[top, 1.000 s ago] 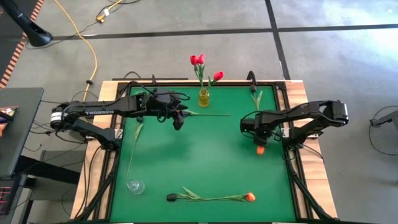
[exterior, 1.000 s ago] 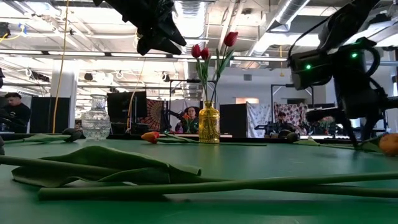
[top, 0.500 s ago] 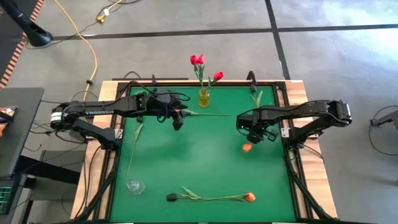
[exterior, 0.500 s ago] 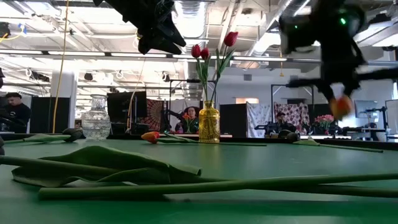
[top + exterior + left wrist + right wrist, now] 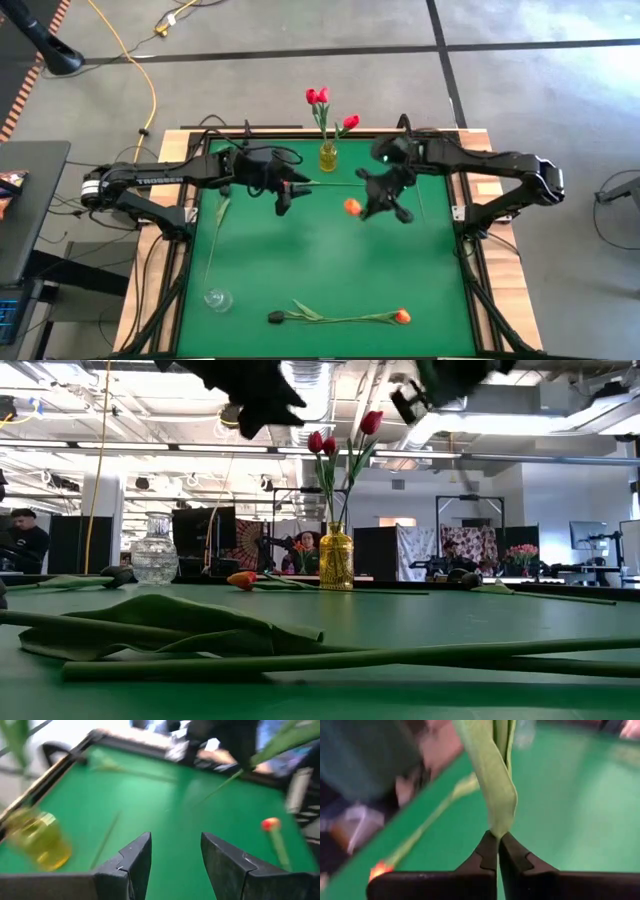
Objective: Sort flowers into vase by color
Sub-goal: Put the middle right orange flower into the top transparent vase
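An orange tulip (image 5: pixel 351 207) hangs above the table's middle in my right gripper (image 5: pixel 383 197), which is shut on its greenery. My left gripper (image 5: pixel 286 196) hovers open just left of it, above a bare stem (image 5: pixel 335 184); its wrist view shows the gap (image 5: pixel 175 865). The yellow vase (image 5: pixel 327 157) at the far edge holds red tulips (image 5: pixel 318 96). A clear vase (image 5: pixel 217 298) stands near the left corner. Another orange tulip (image 5: pixel 402 316) and a dark one (image 5: pixel 276 317) lie near the front edge. My right gripper pinches a green leaf (image 5: pixel 496 827) of the orange tulip between its two shut fingertips (image 5: pixel 487 851). The leaf runs on straight ahead of the fingers. The tulip is lifted clear of the table, its orange head (image 5: pixel 351 207) toward the table's left of the gripper.
A long green flower (image 5: pixel 215 232) lies along the left side and another (image 5: pixel 412 156) by the far right corner. In the low view a leaf and stem (image 5: pixel 200 625) lie close in front. Bare green felt (image 5: pixel 330 255) spans the centre.
My right gripper has swung from the table's right edge toward the centre and far side, rising out of the low view's top. It carries the orange tulip, whose head went from the right edge to mid-table, lifted clear. The left gripper has stayed almost still.
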